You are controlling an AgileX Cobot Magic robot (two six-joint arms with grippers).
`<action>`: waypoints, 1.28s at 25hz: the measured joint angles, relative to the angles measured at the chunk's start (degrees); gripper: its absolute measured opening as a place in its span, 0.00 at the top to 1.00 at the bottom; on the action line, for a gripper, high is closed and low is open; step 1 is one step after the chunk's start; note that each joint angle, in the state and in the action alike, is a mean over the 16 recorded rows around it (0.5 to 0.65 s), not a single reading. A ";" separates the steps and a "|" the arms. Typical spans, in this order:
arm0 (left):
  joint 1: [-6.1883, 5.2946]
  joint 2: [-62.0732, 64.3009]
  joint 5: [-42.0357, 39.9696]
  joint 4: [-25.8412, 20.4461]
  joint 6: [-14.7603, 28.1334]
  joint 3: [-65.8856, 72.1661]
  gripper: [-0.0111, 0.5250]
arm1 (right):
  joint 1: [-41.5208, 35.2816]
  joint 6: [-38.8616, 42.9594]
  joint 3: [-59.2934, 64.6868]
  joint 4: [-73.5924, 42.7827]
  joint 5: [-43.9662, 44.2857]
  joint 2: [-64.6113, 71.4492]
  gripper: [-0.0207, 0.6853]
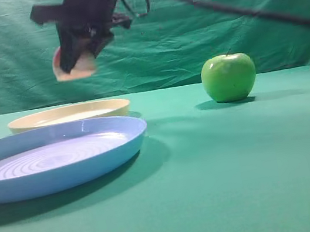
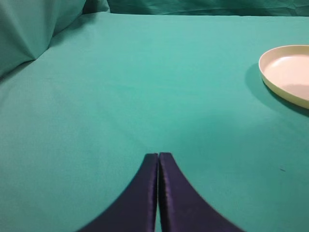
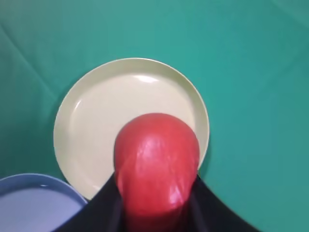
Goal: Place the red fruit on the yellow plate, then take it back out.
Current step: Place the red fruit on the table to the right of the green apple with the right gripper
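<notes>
Surface (image 1: 244,184): flat, covered in green cloth; the same cloth hangs as a wrinkled backdrop (image 1: 198,19) behind. On it: yellow plate (image 1: 69,114), blue plate (image 1: 54,156) in front of it and overlapping it in the high view, green apple (image 1: 229,77) well apart to the right.

Right claw (image 3: 157,193) reaches across to the left, held high, clenched on the red fruit (image 3: 157,162), which hangs above the yellow plate, clear of it.

Left claw (image 2: 158,159) low over bare cloth, jaws pressed together, holding nothing.
</notes>
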 joint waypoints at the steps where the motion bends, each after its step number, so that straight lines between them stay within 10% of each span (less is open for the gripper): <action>1: 0.00 0.00 0.00 0.00 -0.01 0.00 0.98 | -0.47 0.94 0.02 -0.47 1.34 -1.33 0.71; 14: 0.00 0.00 0.00 0.00 -0.10 0.00 0.98 | -5.44 8.47 16.29 -6.31 8.28 -22.17 0.71; 32: 0.00 0.00 0.00 0.00 -0.11 0.00 0.98 | -18.19 10.38 73.68 -6.53 -16.12 -50.13 0.71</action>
